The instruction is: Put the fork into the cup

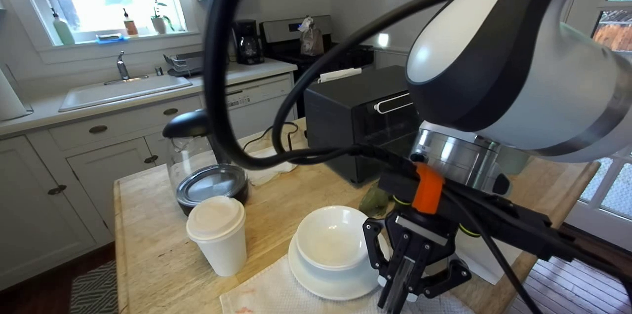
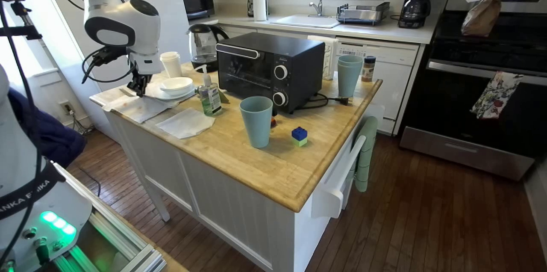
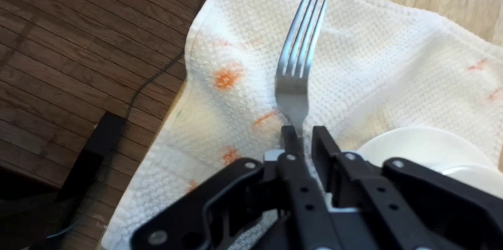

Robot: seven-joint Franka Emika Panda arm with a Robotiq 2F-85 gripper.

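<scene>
The grey metal fork point(image 3: 294, 85) lies on a white patterned towel in the wrist view, tines pointing away from my gripper. Its tines also show small in an exterior view point(image 2: 127, 92). My gripper point(image 3: 305, 134) is partly open at the fork's neck. The handle runs back by the left finger and is mostly hidden; towel shows between it and the right finger. In both exterior views my gripper point(image 1: 395, 299) point(image 2: 139, 90) points down low over the towel. The pale teal cup point(image 2: 256, 124) stands upright at the counter's near side, far from my gripper. More teal cups point(image 2: 349, 77), seemingly stacked, stand farther back.
A white bowl point(image 1: 332, 237) on a plate point(image 1: 340, 289) stands beside my gripper. A white paper cup point(image 1: 222, 242), kettle point(image 1: 197, 161), soap bottle point(image 2: 210, 99), black toaster oven point(image 2: 256, 66) and toy blocks point(image 2: 299, 136) are on the counter. The towel point(image 3: 224, 132) reaches the counter edge.
</scene>
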